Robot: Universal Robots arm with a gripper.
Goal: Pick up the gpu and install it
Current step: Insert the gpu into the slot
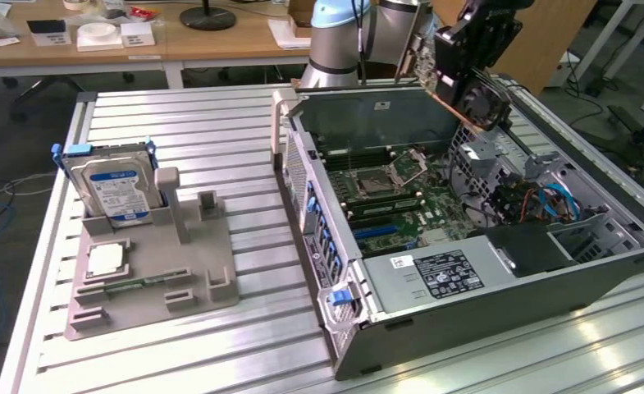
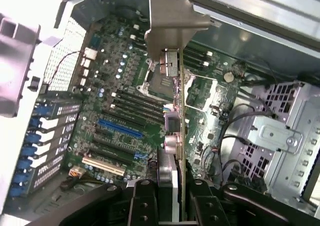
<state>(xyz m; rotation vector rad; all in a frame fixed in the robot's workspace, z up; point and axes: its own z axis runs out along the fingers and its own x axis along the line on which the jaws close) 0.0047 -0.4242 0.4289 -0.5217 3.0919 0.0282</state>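
Outside, the gripper (image 1: 459, 66) hangs above the open computer case (image 1: 518, 304), jaws pinching the gpu (image 1: 453, 103), which extends below them. Closer, the wrist view shows its silver bracket (image 2: 172, 20) farthest from the jaws, with the motherboard (image 2: 115, 100) beyond it.

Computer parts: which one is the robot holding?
The gpu, clamped edge-on between the fingers above the open case; the hard drive and processor sit in the grey holder.

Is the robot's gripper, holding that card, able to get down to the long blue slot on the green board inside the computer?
Probably yes. The case is open on top, the gripper holds the gpu above it, and nothing lies over the blue slot.
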